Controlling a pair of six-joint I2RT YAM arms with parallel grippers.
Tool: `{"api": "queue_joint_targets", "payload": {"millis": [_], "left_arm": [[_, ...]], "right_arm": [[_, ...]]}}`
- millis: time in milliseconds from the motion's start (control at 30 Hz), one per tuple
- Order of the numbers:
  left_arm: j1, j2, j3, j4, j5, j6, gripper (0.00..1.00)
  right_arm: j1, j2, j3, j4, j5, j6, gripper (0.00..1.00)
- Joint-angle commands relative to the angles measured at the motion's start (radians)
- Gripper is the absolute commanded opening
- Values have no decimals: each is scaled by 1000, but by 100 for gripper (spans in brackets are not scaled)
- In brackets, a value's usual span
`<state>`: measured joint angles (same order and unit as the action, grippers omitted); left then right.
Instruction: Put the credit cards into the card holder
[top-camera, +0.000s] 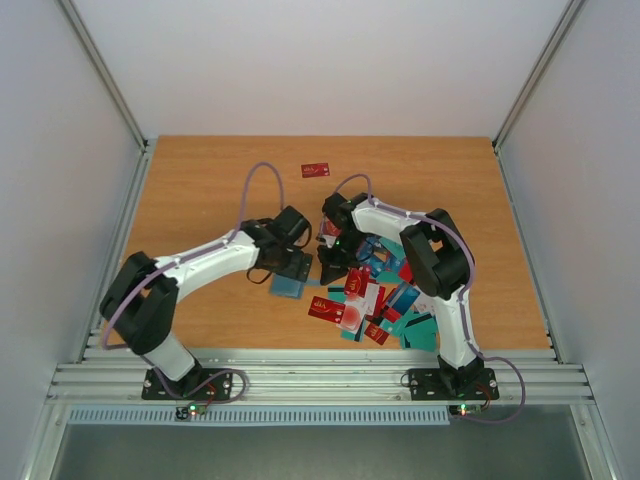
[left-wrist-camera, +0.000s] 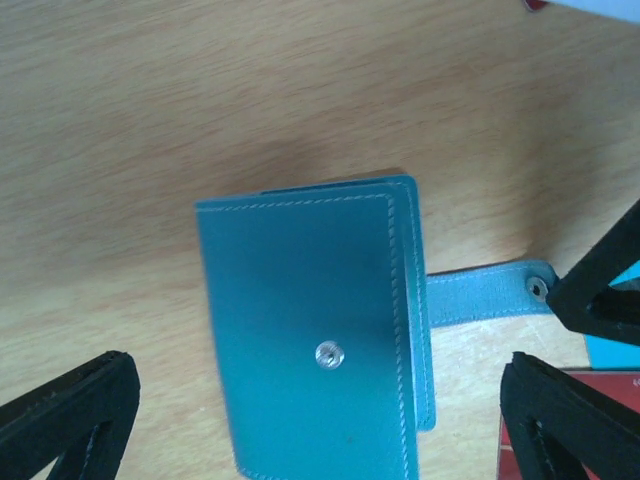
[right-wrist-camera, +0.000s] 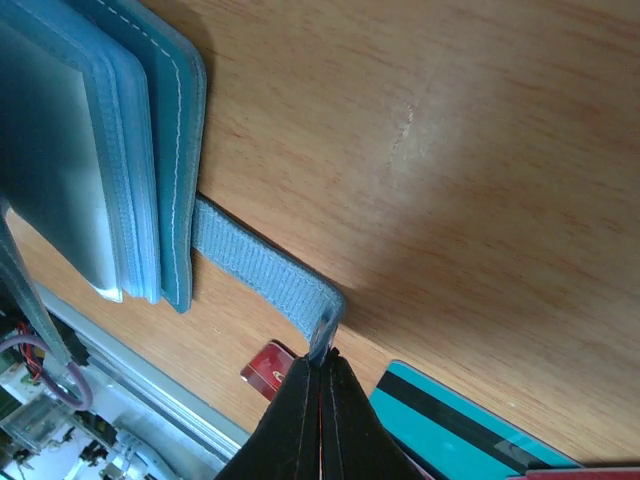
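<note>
The card holder (left-wrist-camera: 310, 330), a teal folding wallet, lies closed on the wooden table with its snap stud facing up. Its strap (left-wrist-camera: 475, 298) stretches out to the right. My left gripper (left-wrist-camera: 318, 368) hovers over the holder, open, with a finger on either side and nothing gripped. My right gripper (right-wrist-camera: 322, 358) is shut on the tip of the strap (right-wrist-camera: 262, 275), pulling it away from the holder (right-wrist-camera: 110, 150). From above, the holder (top-camera: 287, 286) sits just under the left gripper (top-camera: 290, 264), with the right gripper (top-camera: 326, 268) beside it. The credit cards (top-camera: 372, 303) lie in a loose heap to the right.
One red card (top-camera: 316, 170) lies alone toward the back of the table. A teal card with a dark stripe (right-wrist-camera: 460, 420) and a red card (right-wrist-camera: 266, 368) lie close under the right fingers. The metal rail (top-camera: 320, 375) borders the table's near edge.
</note>
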<state>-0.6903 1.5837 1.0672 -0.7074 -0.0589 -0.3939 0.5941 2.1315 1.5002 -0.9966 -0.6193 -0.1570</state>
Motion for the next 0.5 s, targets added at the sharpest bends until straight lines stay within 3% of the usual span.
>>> {"api": "queue_joint_targets", "payload": {"millis": [0, 267, 467], "left_arm": [[-48, 117, 87, -76, -143, 28, 99], [-71, 211, 134, -131, -217, 30, 99], [-64, 159, 111, -155, -318, 15, 99]], "right_arm": [[-7, 18, 23, -19, 12, -22, 1], [-13, 20, 20, -25, 10, -30, 1], [-18, 16, 16, -27, 12, -34, 1]]}}
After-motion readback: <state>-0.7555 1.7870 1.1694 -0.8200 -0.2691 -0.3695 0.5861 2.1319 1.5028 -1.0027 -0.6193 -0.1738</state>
